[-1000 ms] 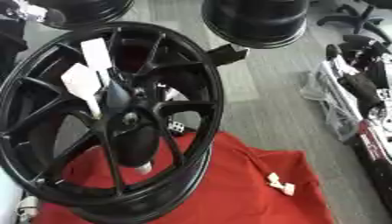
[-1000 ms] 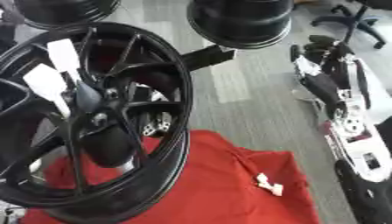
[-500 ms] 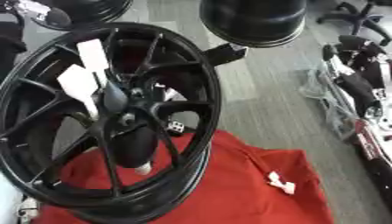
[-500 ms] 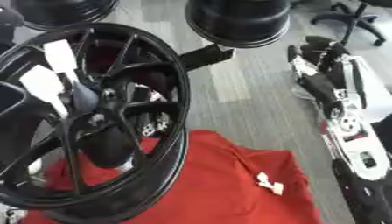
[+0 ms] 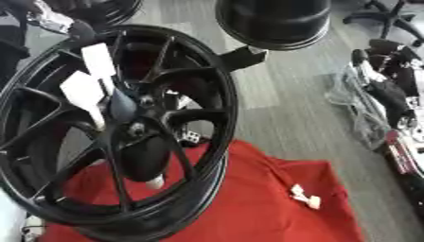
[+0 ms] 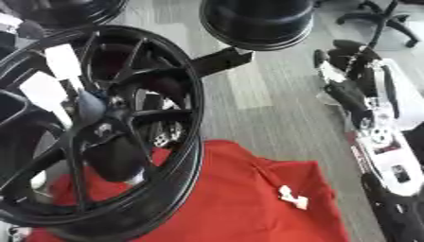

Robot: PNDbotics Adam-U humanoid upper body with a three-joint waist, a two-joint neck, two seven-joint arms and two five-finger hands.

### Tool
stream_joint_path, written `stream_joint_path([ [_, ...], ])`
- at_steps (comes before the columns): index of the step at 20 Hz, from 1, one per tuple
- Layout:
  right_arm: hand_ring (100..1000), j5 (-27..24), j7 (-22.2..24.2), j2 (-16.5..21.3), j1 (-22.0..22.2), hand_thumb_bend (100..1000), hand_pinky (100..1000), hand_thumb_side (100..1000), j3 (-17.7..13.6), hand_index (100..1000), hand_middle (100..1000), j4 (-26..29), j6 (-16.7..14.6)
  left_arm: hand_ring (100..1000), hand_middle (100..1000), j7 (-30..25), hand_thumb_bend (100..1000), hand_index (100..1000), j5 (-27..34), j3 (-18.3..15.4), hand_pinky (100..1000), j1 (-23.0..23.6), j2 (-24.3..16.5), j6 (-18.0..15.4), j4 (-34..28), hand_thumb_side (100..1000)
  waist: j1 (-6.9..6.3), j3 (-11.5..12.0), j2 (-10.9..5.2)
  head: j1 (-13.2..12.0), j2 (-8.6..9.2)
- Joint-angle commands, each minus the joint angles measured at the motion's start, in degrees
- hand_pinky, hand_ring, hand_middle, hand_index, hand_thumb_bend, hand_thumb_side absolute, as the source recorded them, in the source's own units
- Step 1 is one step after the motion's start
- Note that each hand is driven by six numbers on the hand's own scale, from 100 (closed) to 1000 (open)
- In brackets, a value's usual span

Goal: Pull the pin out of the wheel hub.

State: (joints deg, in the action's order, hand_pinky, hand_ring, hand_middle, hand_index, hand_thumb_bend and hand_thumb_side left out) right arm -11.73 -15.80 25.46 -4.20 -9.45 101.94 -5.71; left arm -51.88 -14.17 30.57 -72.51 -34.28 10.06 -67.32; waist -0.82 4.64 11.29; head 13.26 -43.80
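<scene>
While the black wheel hub (image 5: 124,137) stands upright on a red cloth (image 5: 248,203), two white tags (image 5: 91,78) hang by its centre; the pin cannot be told apart. A small white piece (image 5: 304,197) lies right of the hub. Another rim (image 5: 278,21) stands beyond. The right hand's (image 6: 356,94) fingers are unclear.

A robot hand has moved in from the upper left to the wheel's rim over the last second. The whole view has hardly changed: the wheel (image 5: 116,137) sits in about the same place in both eyes as before, and so do the red cloth (image 5: 248,198) and the white piece (image 5: 304,197). The white tags (image 5: 91,78) near the hub hold the same pose on the spokes.
</scene>
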Motion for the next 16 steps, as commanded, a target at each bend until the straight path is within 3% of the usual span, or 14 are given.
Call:
stream_joint_path([
  [1, 652, 0.2, 0.0, 1.7, -0.6, 355, 827, 267, -0.2, 706, 589, 0.4, -0.1, 869, 812, -0.1, 571, 807, -1.1, -0.2, 869, -0.8, -0.1, 0.3, 0.7, 535, 0.01, -0.1, -0.99, -0.2, -0.31],
  [16, 650, 0.2, -0.3, 1.4, -0.8, 353, 827, 269, -0.2, 706, 585, 0.1, -0.1, 876, 822, -0.1, 567, 824, -3.4, 1.1, 874, 0.5, 1.3, -1.4, 3.6, 551, -0.33, -0.6, -0.51, -0.7, -0.31],
])
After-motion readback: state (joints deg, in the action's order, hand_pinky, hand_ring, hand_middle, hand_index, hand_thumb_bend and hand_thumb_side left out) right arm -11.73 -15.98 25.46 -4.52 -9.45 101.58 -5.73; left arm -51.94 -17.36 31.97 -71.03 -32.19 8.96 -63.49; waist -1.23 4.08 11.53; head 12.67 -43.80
